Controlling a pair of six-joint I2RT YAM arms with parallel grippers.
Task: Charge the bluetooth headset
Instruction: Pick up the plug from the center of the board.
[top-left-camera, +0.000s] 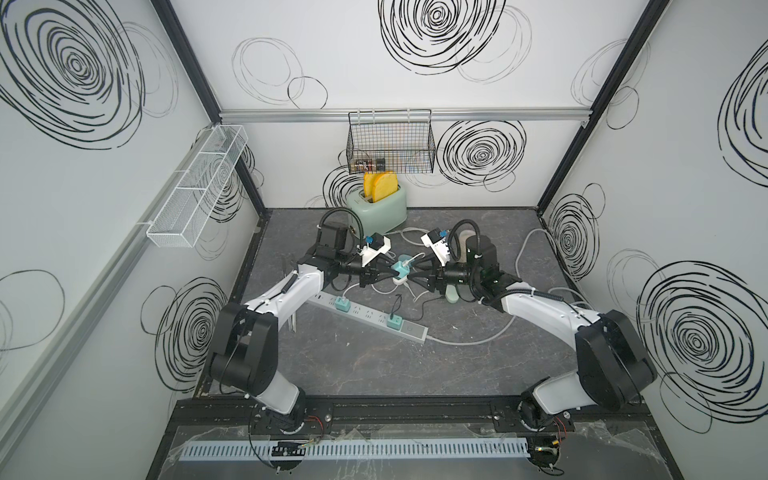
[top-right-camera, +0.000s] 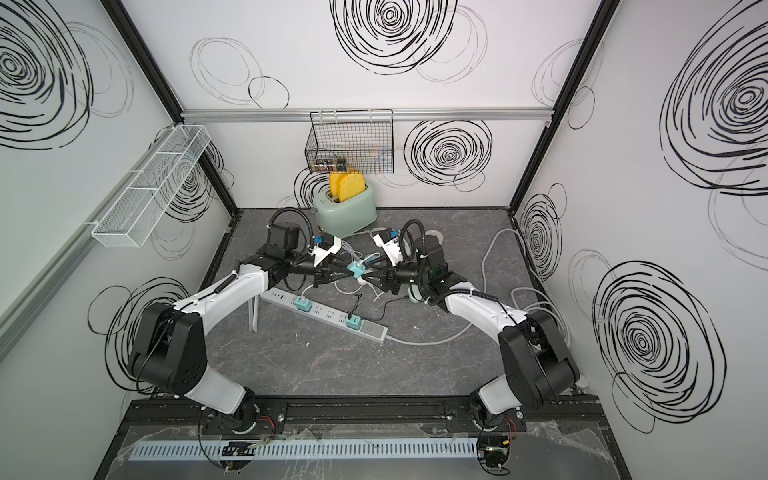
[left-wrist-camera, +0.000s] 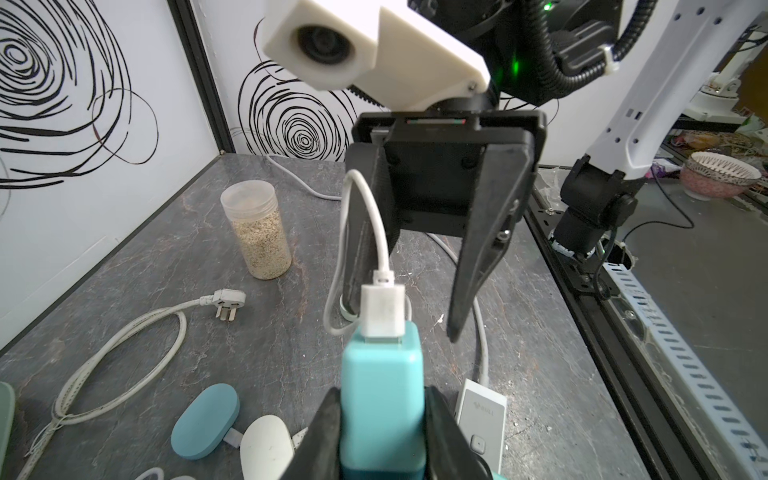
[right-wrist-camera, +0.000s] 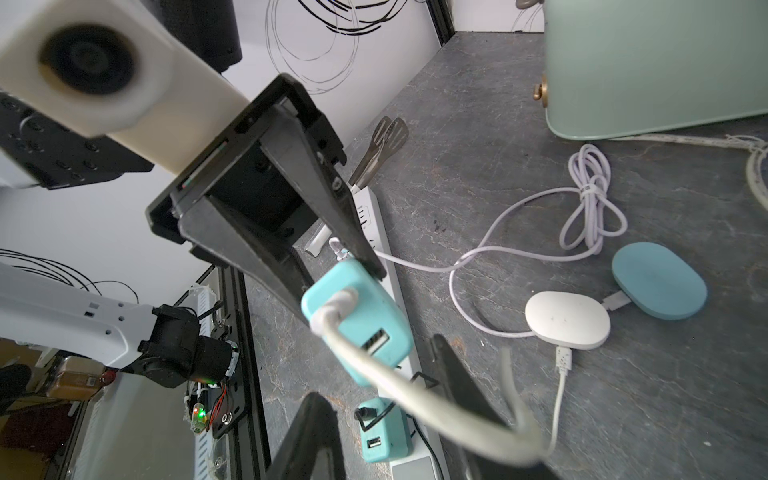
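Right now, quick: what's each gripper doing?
Left gripper: closed on the teal USB charger.
Right gripper: open, jaws spread either side of the white USB plug seated in that charger, not clamping it.

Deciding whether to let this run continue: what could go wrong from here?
1. The white cable loops beside a finger of the open right gripper; retreating could snag it and unplug it.
2. The left gripper holds the teal adapter in the air; carrying it to the power strip may drag the white case.
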